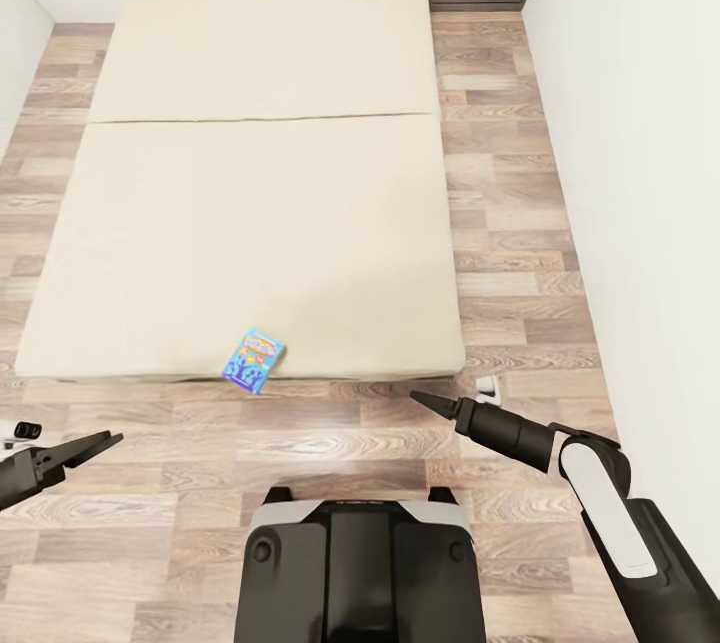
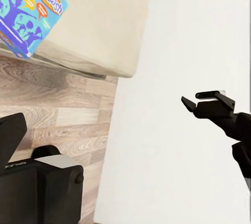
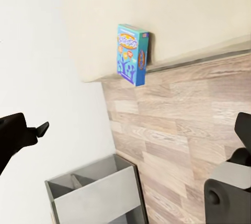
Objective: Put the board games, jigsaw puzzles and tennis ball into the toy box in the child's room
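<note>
Head view: blue game [image 1: 254,360] lying at bed [image 1: 250,223] edge, awaiting pickup; left end effector [image 1: 100,443], right end effector [image 1: 425,401] both hovering empty, left jaws looking open.

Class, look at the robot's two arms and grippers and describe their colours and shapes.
The right arm has glossy black joints and a white-grey panel along one segment. The right gripper is black and tapers to a point. The left gripper is also black and wedge-shaped, with a small white part behind it.
</note>
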`<state>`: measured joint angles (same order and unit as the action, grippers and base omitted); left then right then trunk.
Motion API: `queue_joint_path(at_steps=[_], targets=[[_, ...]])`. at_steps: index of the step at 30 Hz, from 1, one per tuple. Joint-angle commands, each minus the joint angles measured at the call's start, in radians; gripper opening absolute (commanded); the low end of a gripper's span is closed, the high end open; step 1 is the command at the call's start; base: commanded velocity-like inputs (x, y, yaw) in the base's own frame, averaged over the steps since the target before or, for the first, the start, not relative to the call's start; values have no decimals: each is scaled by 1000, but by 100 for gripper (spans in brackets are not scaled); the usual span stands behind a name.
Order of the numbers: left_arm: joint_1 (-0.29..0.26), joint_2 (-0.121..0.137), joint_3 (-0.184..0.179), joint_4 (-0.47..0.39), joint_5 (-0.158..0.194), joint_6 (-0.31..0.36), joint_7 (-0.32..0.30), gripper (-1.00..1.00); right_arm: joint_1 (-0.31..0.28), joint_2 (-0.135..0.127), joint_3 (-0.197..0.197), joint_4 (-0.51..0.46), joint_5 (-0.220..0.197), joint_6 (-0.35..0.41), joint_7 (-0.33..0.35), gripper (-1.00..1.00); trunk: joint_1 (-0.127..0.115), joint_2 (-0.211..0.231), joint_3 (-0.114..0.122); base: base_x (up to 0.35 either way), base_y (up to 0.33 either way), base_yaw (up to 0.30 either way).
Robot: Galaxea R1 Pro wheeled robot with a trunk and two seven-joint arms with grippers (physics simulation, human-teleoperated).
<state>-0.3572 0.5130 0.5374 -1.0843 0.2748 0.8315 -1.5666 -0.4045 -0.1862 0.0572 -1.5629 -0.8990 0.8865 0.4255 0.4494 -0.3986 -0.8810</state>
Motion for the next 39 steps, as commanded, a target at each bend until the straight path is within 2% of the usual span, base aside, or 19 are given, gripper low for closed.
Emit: queue_joint_path(at_steps=[1, 6, 11, 39], targets=[[0, -3, 0, 0, -1, 11, -4, 100, 0, -1, 0, 0, 3, 3, 4, 100, 1, -1, 1, 0, 0, 0], [0, -16, -2, 0, -2, 9, -4, 100, 0, -1, -2, -2, 3, 2, 8, 100, 1, -1, 9, 0, 0, 0], [0, -33, -8, -1, -2, -20, -4, 100, 0, 0, -4, -2, 3, 2, 9, 100, 1, -1, 17, 0, 0, 0], [0, -34, -7, -2, 3, -28, -4, 100, 0, 1, -2, -2, 3, 2, 6, 100, 1, -1, 63, 0, 0, 0]])
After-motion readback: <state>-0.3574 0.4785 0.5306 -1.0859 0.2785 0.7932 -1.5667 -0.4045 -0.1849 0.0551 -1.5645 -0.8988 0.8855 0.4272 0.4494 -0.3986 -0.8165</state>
